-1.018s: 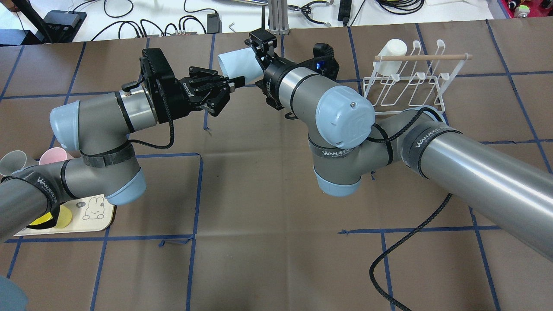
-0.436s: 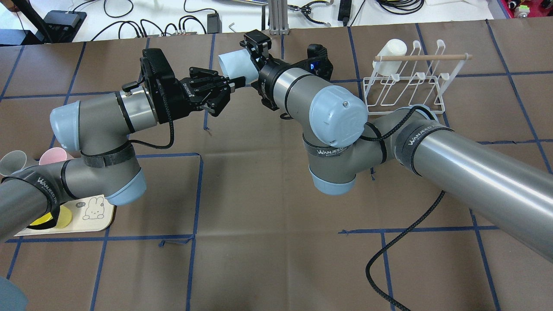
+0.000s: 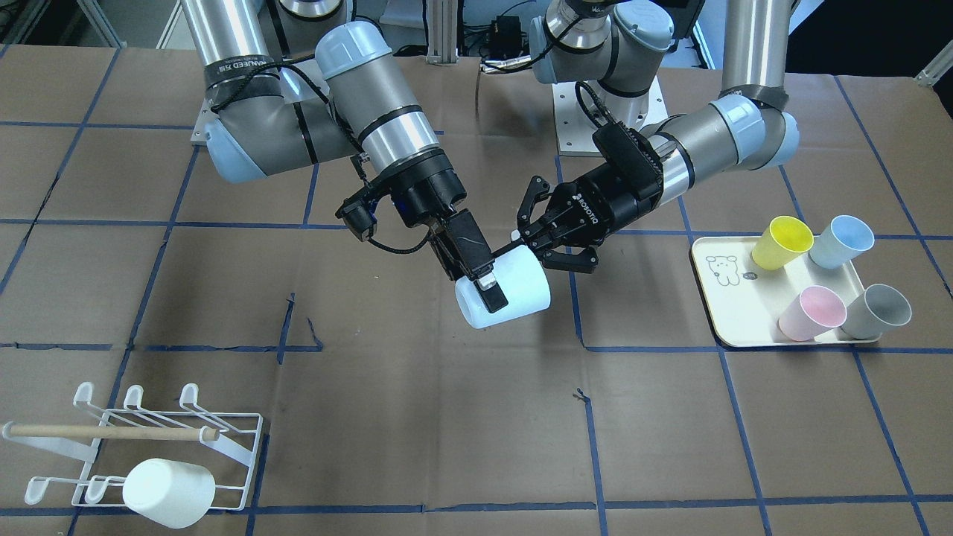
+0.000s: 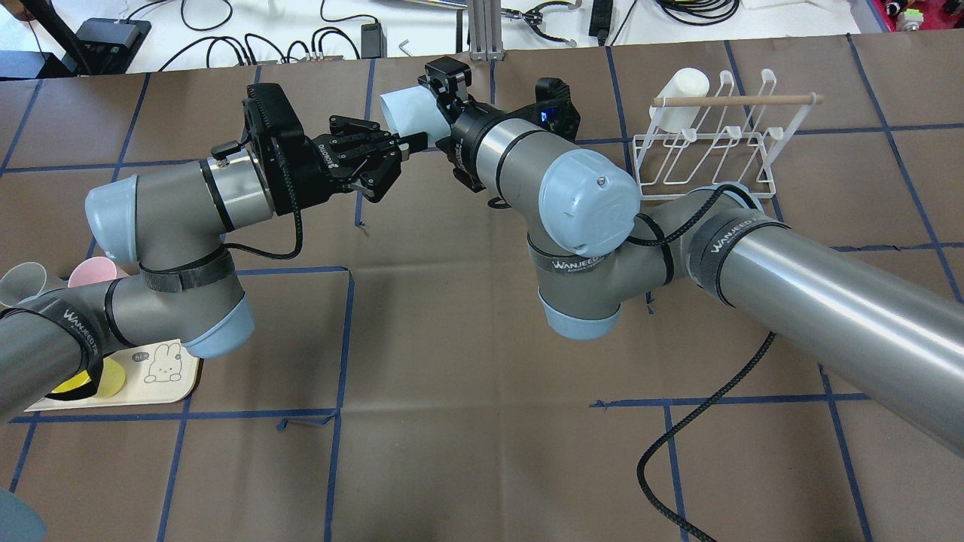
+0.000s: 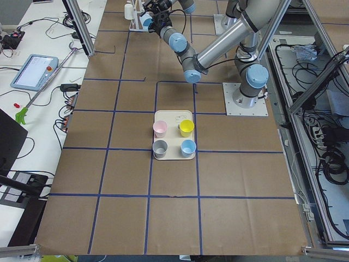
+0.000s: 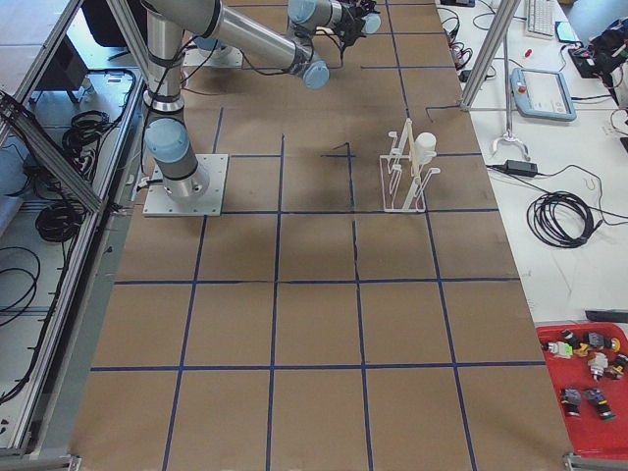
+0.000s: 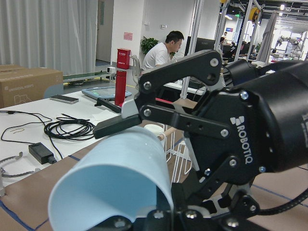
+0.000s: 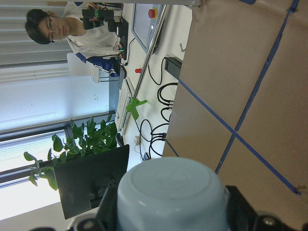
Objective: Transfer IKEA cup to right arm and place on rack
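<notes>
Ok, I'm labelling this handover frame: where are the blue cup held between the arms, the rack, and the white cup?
held blue cup [image 3: 521, 286], front-facing view, on its side wall.
rack [image 3: 112, 430], front-facing view, on its wooden bar.
white cup [image 3: 167, 484], front-facing view, on its side wall.

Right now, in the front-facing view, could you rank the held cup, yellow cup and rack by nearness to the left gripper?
1. Held cup, at the left gripper.
2. Yellow cup, on the tray, right.
3. Rack, bottom-left corner.
</notes>
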Available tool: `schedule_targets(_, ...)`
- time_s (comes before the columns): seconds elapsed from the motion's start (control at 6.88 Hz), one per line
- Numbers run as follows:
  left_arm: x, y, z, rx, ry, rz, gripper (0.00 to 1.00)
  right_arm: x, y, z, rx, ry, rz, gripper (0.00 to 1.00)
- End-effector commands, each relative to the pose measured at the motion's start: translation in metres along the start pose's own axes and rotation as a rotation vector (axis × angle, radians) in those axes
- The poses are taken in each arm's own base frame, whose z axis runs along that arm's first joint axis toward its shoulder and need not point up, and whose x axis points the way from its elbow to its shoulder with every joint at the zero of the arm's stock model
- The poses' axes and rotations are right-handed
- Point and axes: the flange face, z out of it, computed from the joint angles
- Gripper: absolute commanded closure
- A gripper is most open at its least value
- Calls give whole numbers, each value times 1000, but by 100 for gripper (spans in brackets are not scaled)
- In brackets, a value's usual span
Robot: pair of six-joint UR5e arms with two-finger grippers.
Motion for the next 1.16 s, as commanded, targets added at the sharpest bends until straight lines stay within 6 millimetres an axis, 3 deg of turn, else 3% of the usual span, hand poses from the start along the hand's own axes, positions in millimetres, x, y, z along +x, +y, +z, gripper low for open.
schedule_targets(0.0,1,-2,-1,2,-1,5,95,0,1,-1,-4,-2,3,38)
schedule_targets(0.15,1,-4,-1,3,-2,10,92,-1,1,-1,-7,-3,2,42)
schedule_targets(0.29,1,-5,-1,4,-4,12,74,-1,1,-1,-7,-3,1,43)
schedule_targets(0.58,-2,0,1,1,-1,-14,22,-1,1,-1,-8,-3,2,45)
schedule_targets(0.73,-2,0,1,1,1,-52,9,-1,1,-1,-8,-3,2,46)
schedule_targets(1.02,-1,-7,-2,8,-5,-67,2,-3,2,-2,-10,-7,0,48)
